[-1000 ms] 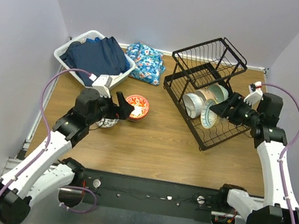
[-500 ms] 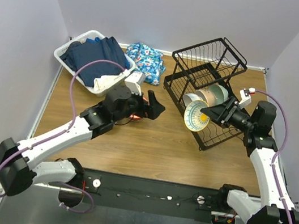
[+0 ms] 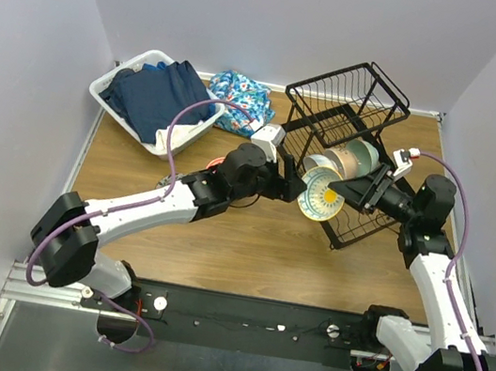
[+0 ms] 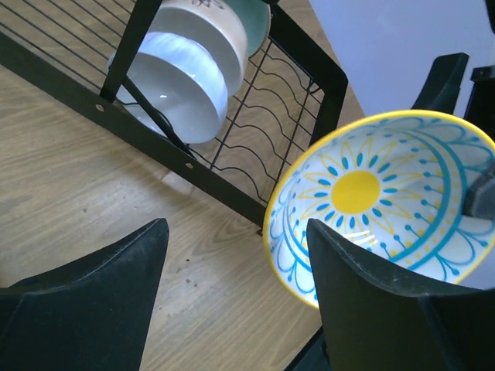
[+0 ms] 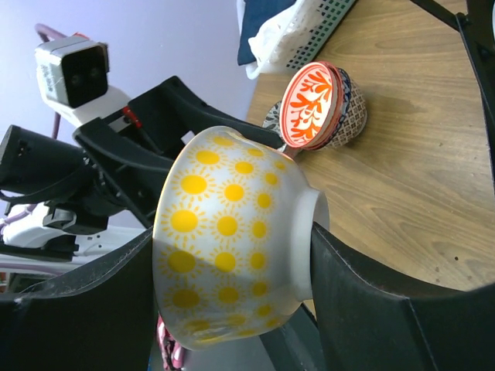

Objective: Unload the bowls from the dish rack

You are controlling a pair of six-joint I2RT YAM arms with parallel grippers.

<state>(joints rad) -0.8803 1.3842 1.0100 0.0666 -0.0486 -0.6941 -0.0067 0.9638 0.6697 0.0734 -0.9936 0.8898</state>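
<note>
A handover looks to be in hand: the right gripper (image 3: 351, 194) is clamped on the yellow bowl (image 3: 322, 199), held in the air just clear of the rack (image 4: 331, 97), while the left gripper (image 4: 236, 232) has its jaws apart with that bowl's rim between them. Next, I judge, the left jaws must close on the rim before the right lets go (else the bowl drops), then carry it to the red bowl (image 5: 308, 104) on the table (image 5: 402, 178). Whether the left fingers touch the rim I cannot tell, and beyond the white bowl (image 4: 174, 85) the rack's count is unclear, at least 2
</note>
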